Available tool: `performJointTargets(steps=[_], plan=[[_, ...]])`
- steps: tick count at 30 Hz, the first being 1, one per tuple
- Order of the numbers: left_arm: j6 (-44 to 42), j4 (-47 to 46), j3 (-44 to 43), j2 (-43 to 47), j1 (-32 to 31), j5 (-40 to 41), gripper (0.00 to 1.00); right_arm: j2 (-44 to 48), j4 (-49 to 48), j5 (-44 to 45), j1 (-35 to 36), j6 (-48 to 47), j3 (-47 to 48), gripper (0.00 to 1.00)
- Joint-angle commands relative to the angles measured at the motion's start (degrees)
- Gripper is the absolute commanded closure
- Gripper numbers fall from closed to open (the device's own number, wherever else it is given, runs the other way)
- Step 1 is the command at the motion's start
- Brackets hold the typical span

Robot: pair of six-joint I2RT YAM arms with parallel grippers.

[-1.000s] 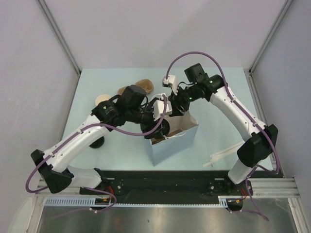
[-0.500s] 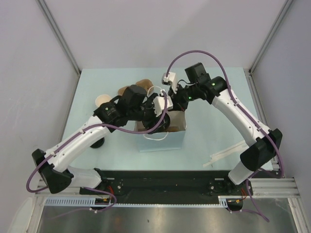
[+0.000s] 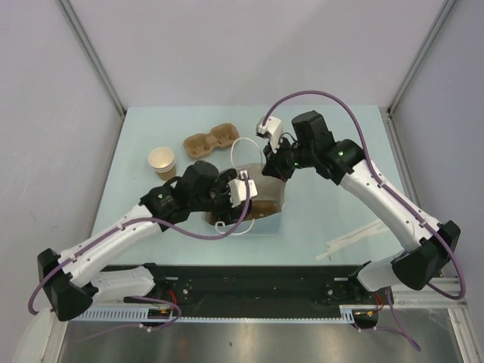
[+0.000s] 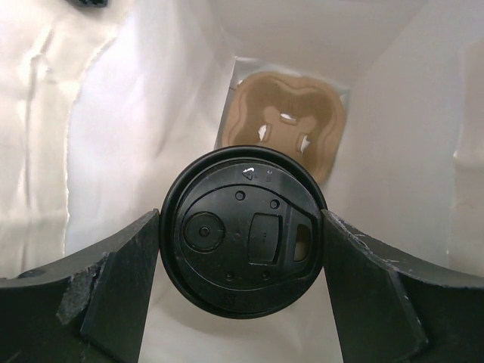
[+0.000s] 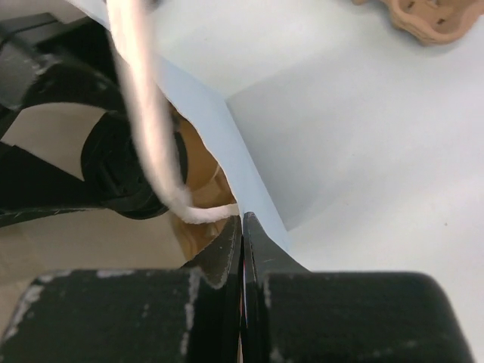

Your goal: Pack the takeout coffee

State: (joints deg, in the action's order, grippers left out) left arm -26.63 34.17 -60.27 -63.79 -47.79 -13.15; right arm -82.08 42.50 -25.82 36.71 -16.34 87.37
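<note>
In the left wrist view my left gripper (image 4: 240, 227) is shut on the takeout coffee (image 4: 242, 234); only its black lid shows, pinched between both fingers (image 4: 128, 280). It hangs inside the blue paper bag (image 4: 136, 136), above a brown cup carrier (image 4: 287, 125) on the bag's floor. From the top, the left gripper (image 3: 231, 203) reaches into the bag (image 3: 266, 195) and hides the cup. My right gripper (image 3: 271, 170) is shut on the bag's far rim (image 5: 227, 136), beside its white cord handle (image 5: 147, 106). The lid also shows in the right wrist view (image 5: 121, 170).
A lidless tan cup (image 3: 162, 160) stands at the back left. A second brown cup carrier (image 3: 212, 140) lies behind the bag and shows in the right wrist view (image 5: 431, 19). White strips (image 3: 355, 240) lie at the near right.
The bag has swung from skewed to square and shifted. My left gripper has drawn nearer and gone down into the bag with the coffee. The right gripper has shut on the rim.
</note>
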Motion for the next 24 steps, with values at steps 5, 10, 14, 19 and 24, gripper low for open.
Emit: performJointTargets(steps=[5,10,14,19,24], plan=[[-5.89,-10.87,7.79,5.87,-1.34,4.8,1.0,6.84,-11.82,17.01,4.33,1.49,-3.35,1.0],[-7.29,-17.73,10.96,6.66,-1.69,6.11,1.0,9.13,-16.66,23.0,6.44,-2.03,-6.25,1.0],[-8.43,-22.47,16.13,7.1,-1.78,7.08,1.0,11.33,-19.73,25.65,8.81,-3.7,-10.9,1.0],[-9.05,-26.43,21.24,9.99,-2.39,7.52,1.0,14.66,-21.58,27.39,14.35,-3.61,-17.49,1.0],[-10.54,-28.81,25.72,14.03,-4.85,8.93,1.0,17.13,-21.84,29.07,18.22,-2.56,-21.71,1.0]])
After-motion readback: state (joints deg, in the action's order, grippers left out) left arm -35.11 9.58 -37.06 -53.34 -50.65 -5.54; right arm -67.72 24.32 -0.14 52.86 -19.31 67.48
